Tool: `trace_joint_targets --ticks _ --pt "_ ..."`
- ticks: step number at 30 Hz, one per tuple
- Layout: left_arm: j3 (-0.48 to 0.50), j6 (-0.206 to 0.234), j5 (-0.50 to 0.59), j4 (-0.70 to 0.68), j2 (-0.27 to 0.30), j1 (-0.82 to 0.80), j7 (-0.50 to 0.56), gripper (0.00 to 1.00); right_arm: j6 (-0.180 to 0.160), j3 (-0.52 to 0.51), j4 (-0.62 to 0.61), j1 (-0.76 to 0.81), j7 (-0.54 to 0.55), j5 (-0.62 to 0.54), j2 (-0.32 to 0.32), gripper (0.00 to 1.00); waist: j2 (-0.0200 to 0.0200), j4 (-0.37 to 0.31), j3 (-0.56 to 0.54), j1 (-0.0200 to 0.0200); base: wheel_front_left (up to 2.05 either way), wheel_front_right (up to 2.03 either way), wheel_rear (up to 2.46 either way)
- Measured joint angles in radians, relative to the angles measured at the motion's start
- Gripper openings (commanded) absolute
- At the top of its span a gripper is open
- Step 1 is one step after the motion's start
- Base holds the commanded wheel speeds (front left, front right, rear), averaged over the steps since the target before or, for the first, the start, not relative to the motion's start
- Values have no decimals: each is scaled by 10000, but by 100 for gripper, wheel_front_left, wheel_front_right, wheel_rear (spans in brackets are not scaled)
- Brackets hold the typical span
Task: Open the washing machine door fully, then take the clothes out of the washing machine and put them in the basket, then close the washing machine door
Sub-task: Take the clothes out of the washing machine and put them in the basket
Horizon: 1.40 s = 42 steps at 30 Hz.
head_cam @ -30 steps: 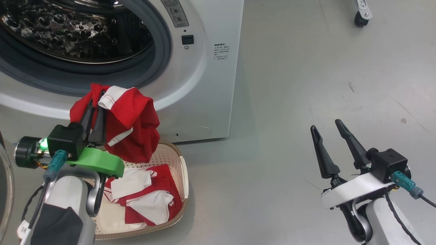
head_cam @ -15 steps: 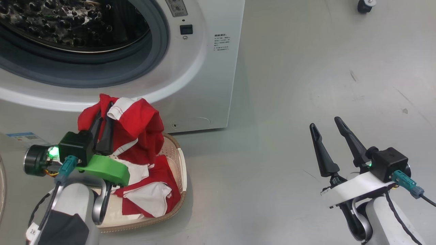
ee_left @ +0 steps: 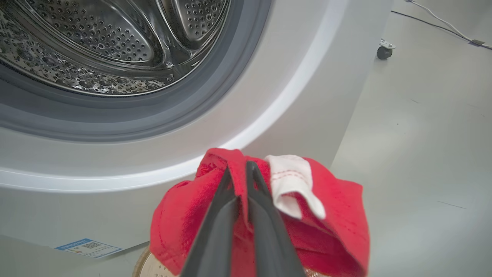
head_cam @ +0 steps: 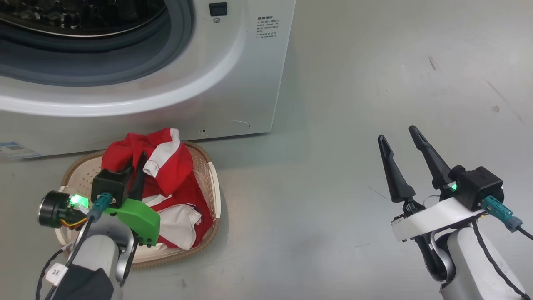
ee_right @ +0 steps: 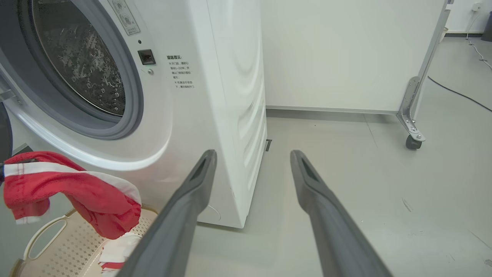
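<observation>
Occlusions: the left arm covers the near-left part of the basket (head_cam: pixel 211 187). The washing machine (head_cam: pixel 233 83) is cut off at the top and left of head view, leaving just the lower arc of its drum mouth (ee_left: pixel 115 57). In left wrist view the drum looks empty as far as I can see in. The blue label sticker (head_cam: pixel 14 149) is too small to read.

Left gripper (ee_left: pixel 240 168): fingers pinched narrow on a fold of a red-and-white garment (head_cam: pixel 166 154). They point up head view toward the machine front, tilted slightly right. The garment is draped over the tips and hangs down their right side, over the basket. Its lower folds dip inside the rim; can't tell if they touch the pile.

The basket sits on the floor (head_cam: pixel 354 104) just in front of the machine, below the drum mouth. Inside are more red and white clothes (head_cam: pixel 183 216), crumpled at the right end.

Right gripper (head_cam: pixel 396 133): fingers spread wide, holding nothing, well apart to the right over bare floor, pointing up the view.
</observation>
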Motion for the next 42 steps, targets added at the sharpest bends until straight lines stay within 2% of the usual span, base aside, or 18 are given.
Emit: trace_joint_targets --ticks 12,21,32,42 --pt "-219 -10 184 947 244 -435 924 0 0 272 -79 -486 0 46 -58 100 0 -253 854 0 0 0 0" --pt "-395 -111 224 1319 100 -1072 1045 0 0 211 -82 -632 0 90 -167 100 0 -429 1283 0 0 0 0" --pt "-98 -96 226 2711 353 -1273 1321 0 0 151 -82 -742 0 88 -437 100 0 -502 1657 0 0 0 0" --pt "723 491 -115 3793 502 -1664 1406 0 0 174 -138 -795 0 73 -594 100 0 -446 1990 0 0 0 0"
